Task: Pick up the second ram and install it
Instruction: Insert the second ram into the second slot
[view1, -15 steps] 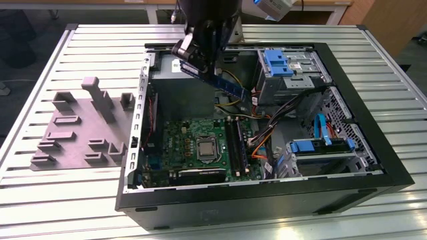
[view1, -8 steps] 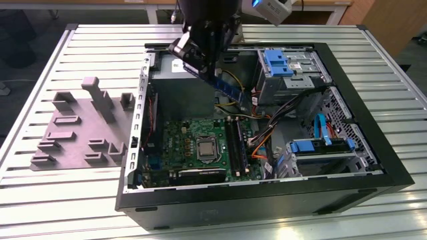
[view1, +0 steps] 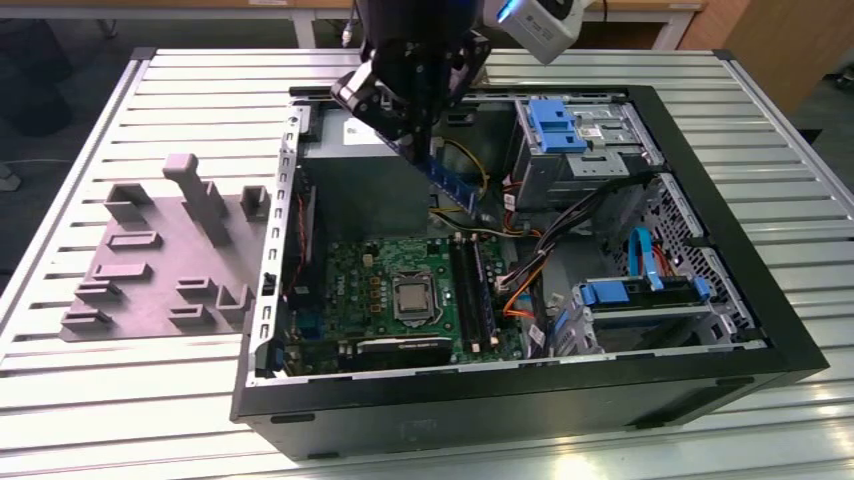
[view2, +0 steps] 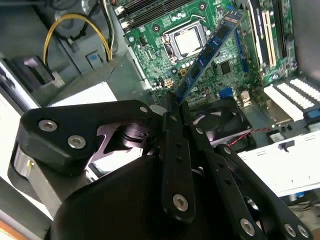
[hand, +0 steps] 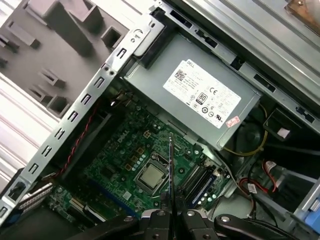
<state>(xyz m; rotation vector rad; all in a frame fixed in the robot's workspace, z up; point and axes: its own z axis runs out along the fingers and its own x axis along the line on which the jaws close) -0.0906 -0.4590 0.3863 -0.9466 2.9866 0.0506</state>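
Pincer (view2: 171, 102) clamped on second ram (view2: 209, 49), stick jutting fwd above mobo (view2: 150, 60).

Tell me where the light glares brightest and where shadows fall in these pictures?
Exterior view: glare streaks the slatted table's front edge; the computer case's interior sits dimmer. Second wrist view: the gripper is a dark foreground mass, while the second ram it clamps catches even light.
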